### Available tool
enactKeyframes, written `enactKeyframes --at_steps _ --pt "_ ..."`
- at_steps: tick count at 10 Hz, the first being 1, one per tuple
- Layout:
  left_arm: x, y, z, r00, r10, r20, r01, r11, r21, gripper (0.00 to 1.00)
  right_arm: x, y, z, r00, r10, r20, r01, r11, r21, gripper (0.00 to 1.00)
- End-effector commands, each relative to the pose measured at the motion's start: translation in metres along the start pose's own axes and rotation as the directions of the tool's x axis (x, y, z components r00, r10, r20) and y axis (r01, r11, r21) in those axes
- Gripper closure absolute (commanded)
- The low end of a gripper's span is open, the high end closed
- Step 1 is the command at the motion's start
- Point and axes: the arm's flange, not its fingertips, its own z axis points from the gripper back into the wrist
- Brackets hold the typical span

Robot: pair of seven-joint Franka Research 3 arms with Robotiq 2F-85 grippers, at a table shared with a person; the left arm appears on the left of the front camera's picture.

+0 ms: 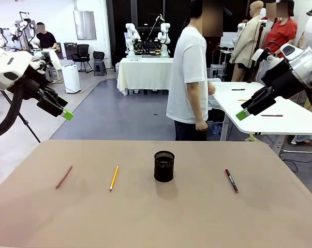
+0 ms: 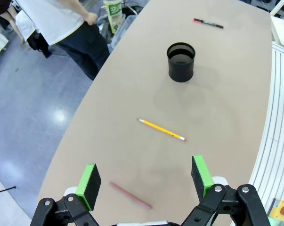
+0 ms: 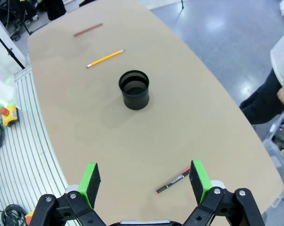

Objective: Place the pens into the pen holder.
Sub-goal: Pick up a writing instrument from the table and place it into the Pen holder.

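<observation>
Currently the left gripper and right gripper are held spread wide, grasping nothing. Below the left, a slim dark red pen is seen, a yellow wooden pencil ahead; under the right, a red-ended black marker (black wire-mesh cylindrical pen holder farther ahead).

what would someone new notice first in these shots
The black pen holder stands empty at the middle of the table. Flat beside it: a dark red pen and yellow pencil to its left, a black marker to its right. The left gripper and right gripper hover open at either side; a person stands at the far edge.
</observation>
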Motion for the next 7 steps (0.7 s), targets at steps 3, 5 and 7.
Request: enactKeyframes --at_steps 3,5,7 --pt "-0.003 0.014 -0.028 0.928 0.213 -0.305 -0.194 0.977 0.091 0.0 0.001 0.0 0.0 1.0 0.0 0.009 0.0 1.0 -0.003 0.0" --pt "0.003 0.02 -0.059 0.874 0.355 -0.333 -0.315 0.934 0.168 0.0 0.001 0.0 0.0 1.0 0.0 0.009 0.0 1.0 -0.003 0.0" --pt "0.008 0.036 -0.09 0.766 0.546 -0.34 -0.459 0.834 0.307 0.0 0.001 0.0 0.0 1.0 0.0 0.009 0.0 1.0 -0.003 0.0"
